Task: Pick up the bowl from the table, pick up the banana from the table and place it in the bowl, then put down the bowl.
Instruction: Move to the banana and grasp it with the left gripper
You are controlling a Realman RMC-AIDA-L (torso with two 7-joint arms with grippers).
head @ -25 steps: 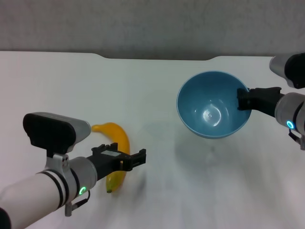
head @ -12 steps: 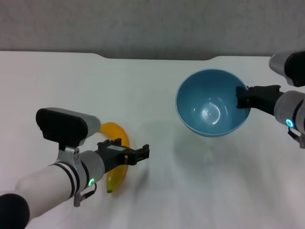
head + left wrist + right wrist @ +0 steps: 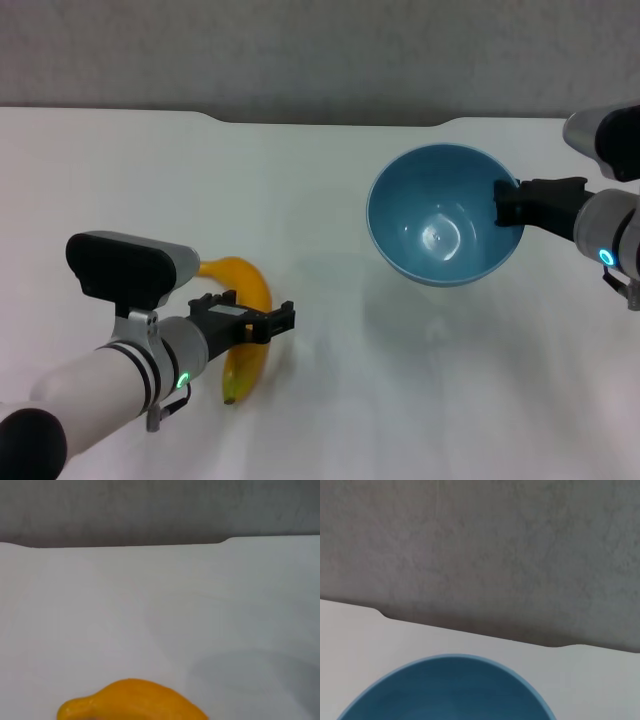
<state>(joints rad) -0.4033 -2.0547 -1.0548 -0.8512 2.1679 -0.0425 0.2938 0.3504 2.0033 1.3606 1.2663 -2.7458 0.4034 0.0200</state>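
1. The bowl (image 3: 445, 216) – light blue, glossy, nothing inside – is held up off the counter (image 3: 330, 180), tilted a bit so its opening faces the head cam; its soft shadow falls on the white top just below it.
2. The right gripper (image 3: 506, 204) comes in from the side of the bowl away from the banana, its dark fingers (image 3: 510, 199) clamped on the bowl's rim there.
3. The right wrist cam shows only the bowl's upper rim & inner wall (image 3: 447, 687), with the counter's far edge and its shallow notch beyond, then a grey wall (image 3: 485, 545).
4. The banana (image 3: 245, 330) lies flat on the counter, well apart from the bowl and nearer the robot's left – orange-yellow bend toward the far edge, paler tip w/ a small dark end pointing toward the robot.
5. The left gripper (image 3: 258, 322) sits right over the banana's middle, crossing it. Its black fingers (image 3: 284, 318) are spread and straddle the banana; can't tell if they touch the fruit, and they aren't closed on it.
6. The left wrist cam catches just the banana's rounded top (image 3: 132, 700), bare counter beyond it, plus a faint shadow toward the bowl side.
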